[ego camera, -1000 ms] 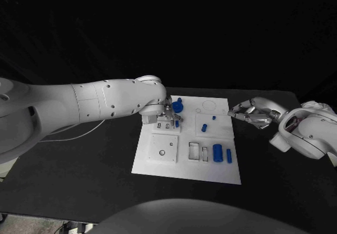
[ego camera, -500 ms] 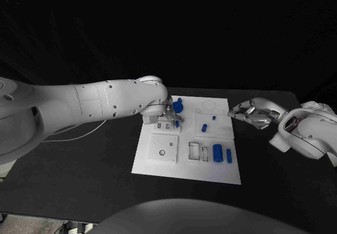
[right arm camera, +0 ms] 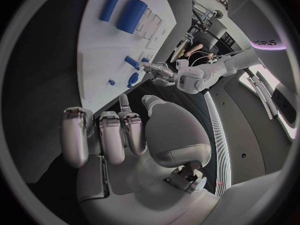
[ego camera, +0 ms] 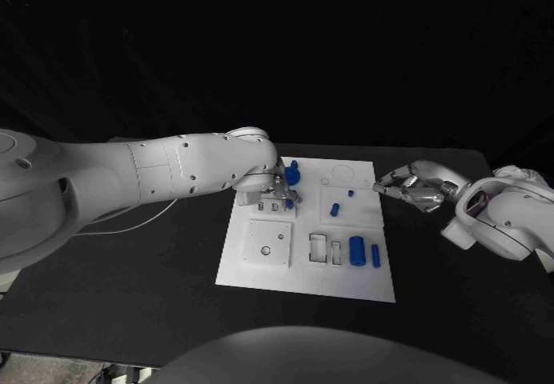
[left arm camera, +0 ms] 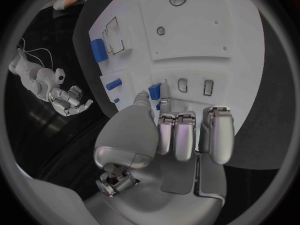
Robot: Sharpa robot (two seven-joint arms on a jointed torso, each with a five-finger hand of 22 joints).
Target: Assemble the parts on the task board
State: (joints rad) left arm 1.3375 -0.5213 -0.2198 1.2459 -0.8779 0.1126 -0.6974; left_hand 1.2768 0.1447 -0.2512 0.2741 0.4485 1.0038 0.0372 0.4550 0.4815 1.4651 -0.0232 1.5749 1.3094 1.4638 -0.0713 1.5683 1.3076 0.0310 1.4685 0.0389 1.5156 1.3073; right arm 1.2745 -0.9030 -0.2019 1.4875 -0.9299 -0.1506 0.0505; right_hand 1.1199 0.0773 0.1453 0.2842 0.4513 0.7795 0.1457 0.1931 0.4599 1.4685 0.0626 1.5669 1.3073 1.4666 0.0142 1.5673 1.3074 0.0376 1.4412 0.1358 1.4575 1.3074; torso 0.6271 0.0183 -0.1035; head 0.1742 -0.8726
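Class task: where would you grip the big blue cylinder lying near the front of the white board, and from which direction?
Grip the big blue cylinder across its round middle, coming straight down from above. It lies flat on the white board, so its curved long sides are exposed.

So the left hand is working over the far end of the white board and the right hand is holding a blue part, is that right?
Not quite. The right hand holds nothing; the head view shows it beside the task board. The left hand is over the far end.

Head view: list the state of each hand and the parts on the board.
Left hand: over the board's far left, fingers around a small blue part, not yet closed on it.
Right hand: beside the board's right edge, holding nothing.
Blue cylinder: lying flat.
Task board: flat on the table.
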